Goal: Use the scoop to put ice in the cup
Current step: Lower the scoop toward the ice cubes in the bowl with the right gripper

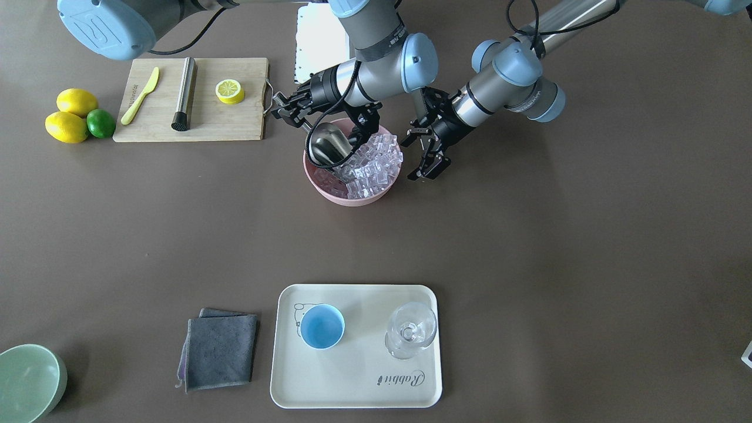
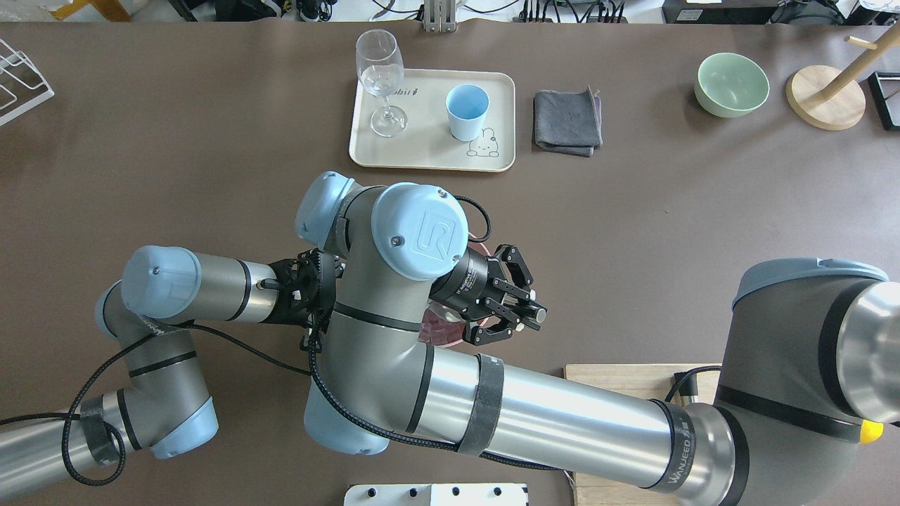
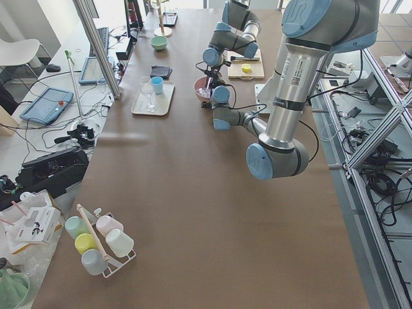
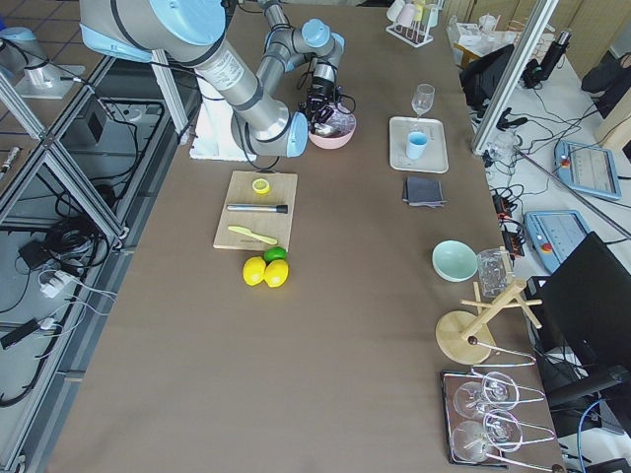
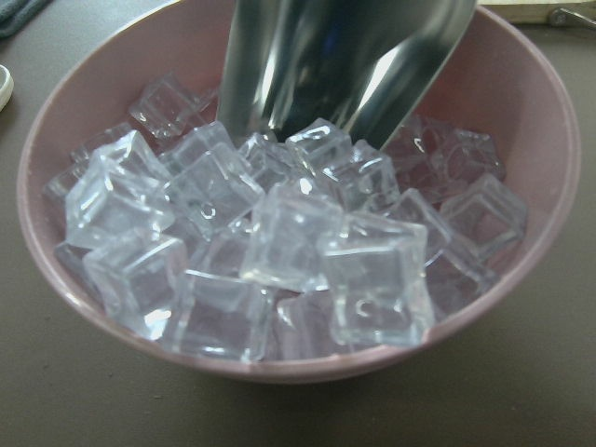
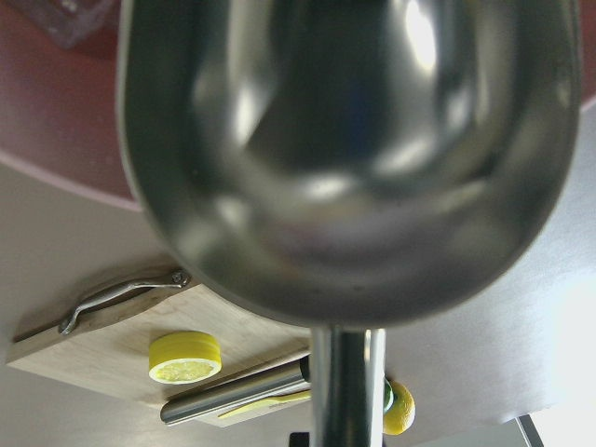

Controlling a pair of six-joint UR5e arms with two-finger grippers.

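The right gripper pinches the scoop by its handle, trough against the ice (in a pink bowl); the left gripper gapes empty nearby.

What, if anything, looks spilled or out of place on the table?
Nothing stands out. The ice all lies in the pink bowl, none spilled around it, and the cup stands upright on the tray.

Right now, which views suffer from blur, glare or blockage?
Right wrist view: the scoop fills much of the upper frame, out of focus, with bright reflections. Left wrist view: the ice is sharp, with small glints. Overhead view: the right arm hides most of the pink bowl. Front-facing view: even light, sharp.
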